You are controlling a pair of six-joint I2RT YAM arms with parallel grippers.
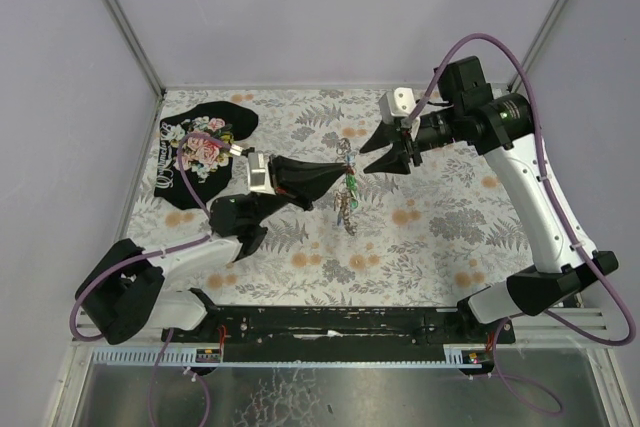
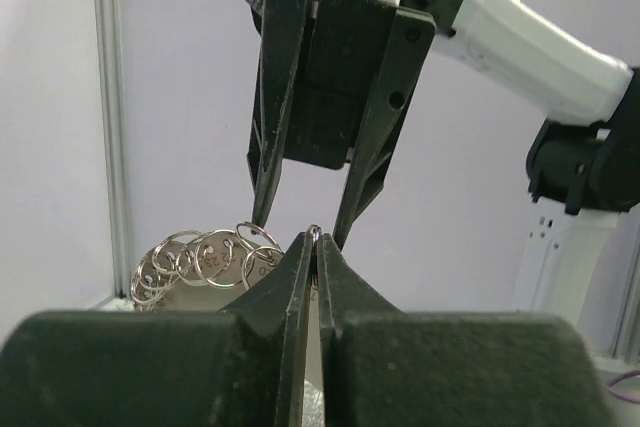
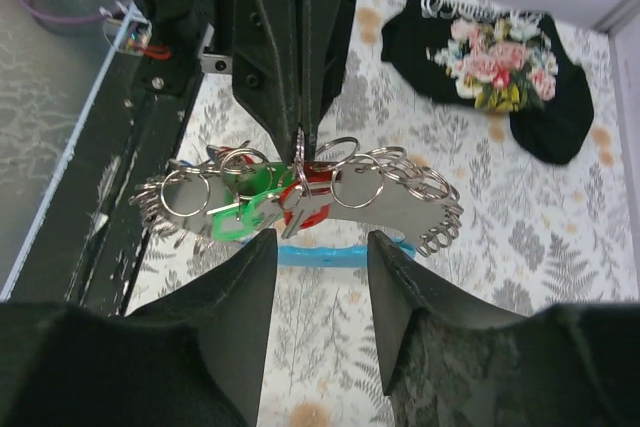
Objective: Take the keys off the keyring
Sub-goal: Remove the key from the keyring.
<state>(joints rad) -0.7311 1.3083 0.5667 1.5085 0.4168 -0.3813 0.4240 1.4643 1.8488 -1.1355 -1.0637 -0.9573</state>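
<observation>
The keyring [image 3: 400, 202] is a curved grey fob with a light-blue edge and several silvery split rings along it. It hangs above the table from one thin ring [image 2: 315, 234], and my left gripper [image 2: 315, 242] is shut on that ring. The keys hang off it: a green head [image 3: 238, 219], a red head [image 3: 322, 195] and a bare metal blade. From above, the keys [image 1: 347, 199] dangle at my left gripper [image 1: 335, 175]. My right gripper [image 3: 322, 242] is open, its jaws level with the fob's lower edge and apart from it, and it faces the keyring [image 1: 345, 159] from the right [image 1: 366, 159].
A black floral cloth [image 1: 205, 147] lies at the back left of the fern-patterned table [image 1: 420, 237], also seen in the right wrist view [image 3: 500, 67]. The black base rail [image 1: 330, 319] runs along the near edge. White walls enclose the table.
</observation>
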